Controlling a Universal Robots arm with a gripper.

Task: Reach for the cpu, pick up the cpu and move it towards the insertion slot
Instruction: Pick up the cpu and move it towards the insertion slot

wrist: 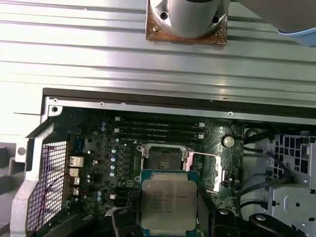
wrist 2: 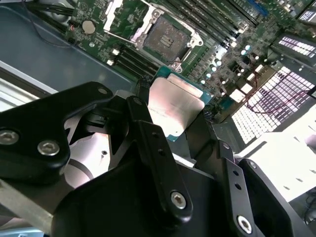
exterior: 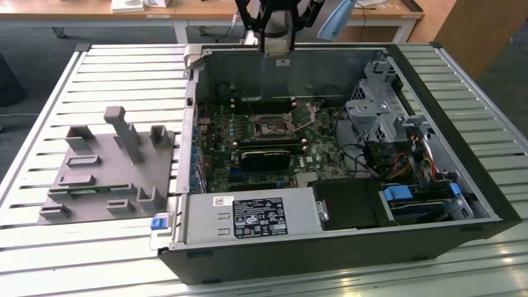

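The black fingers (wrist 2: pixel 148 123) are closed on opposite edges of the small, flat, silvery-topped cpu (wrist 2: pixel 174 104), a light, stiff, fragile chip, above the square, metal-framed insertion slot (wrist 2: pixel 167 39).

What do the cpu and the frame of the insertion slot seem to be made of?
The cpu, held in the gripper: probably metal top, matte silver-grey with soft glare, on a greenish board edge. The insertion slot: its frame looks like thin bright metal around a dark centre.
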